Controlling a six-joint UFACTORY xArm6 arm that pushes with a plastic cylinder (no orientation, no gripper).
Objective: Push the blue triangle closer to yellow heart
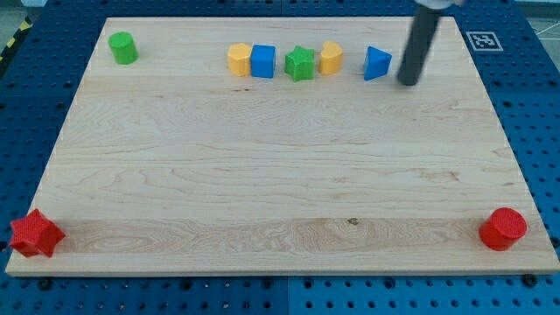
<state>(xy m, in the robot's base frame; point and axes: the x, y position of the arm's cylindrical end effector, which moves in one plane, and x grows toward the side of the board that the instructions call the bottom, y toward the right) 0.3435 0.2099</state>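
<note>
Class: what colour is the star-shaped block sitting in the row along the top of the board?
Green. The star shows in the single camera view, between a blue cube and a yellow block.

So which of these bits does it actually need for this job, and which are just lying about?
Needed: blue triangle, yellow heart, my tip just right of the triangle.

Lying about: green star, blue cube, yellow block, green cylinder, red star, red cylinder.

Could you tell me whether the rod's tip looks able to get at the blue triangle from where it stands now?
Probably yes. My tip stands just to the view's right of the blue triangle, with only bare board between them. The yellow heart lies on the triangle's far side, in the path of a leftward push.
</note>
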